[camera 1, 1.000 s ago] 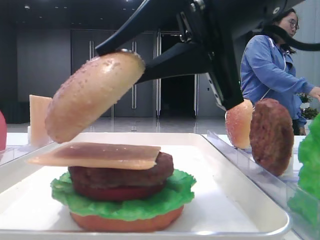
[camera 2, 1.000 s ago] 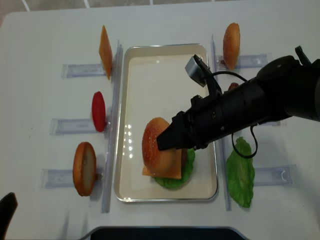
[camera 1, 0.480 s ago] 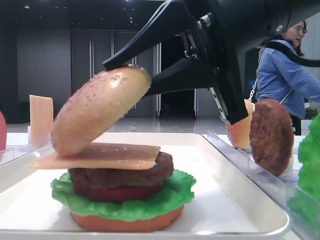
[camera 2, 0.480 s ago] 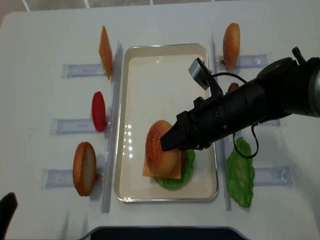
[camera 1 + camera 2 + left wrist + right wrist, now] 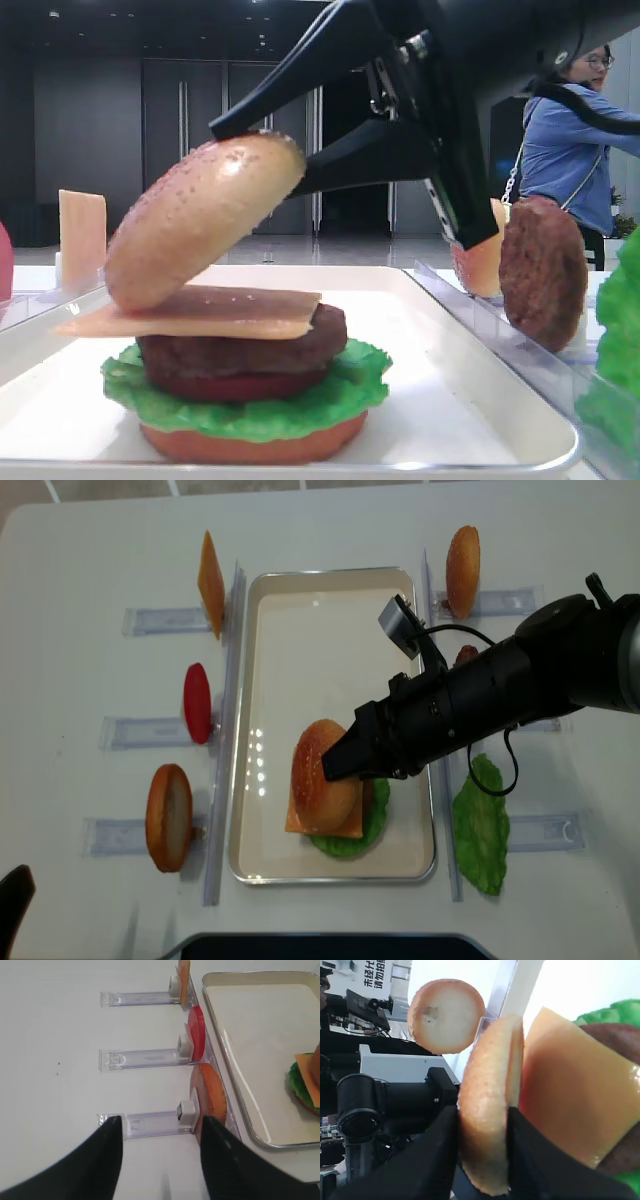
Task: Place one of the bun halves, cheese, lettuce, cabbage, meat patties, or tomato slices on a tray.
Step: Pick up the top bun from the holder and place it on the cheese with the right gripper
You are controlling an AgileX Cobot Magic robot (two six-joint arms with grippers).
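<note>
The bun top [image 5: 200, 220] is pinched tilted in the right claw [image 5: 340, 765], its lower edge resting on the cheese [image 5: 200, 312]; the left claw's [image 5: 160, 1160] fingers are spread.

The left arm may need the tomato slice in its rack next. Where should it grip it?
Grip the tomato slice by its upper rim, pincer coming down from above, one finger on each flat face. It stands on edge in the rack, so the rim is free.
</note>
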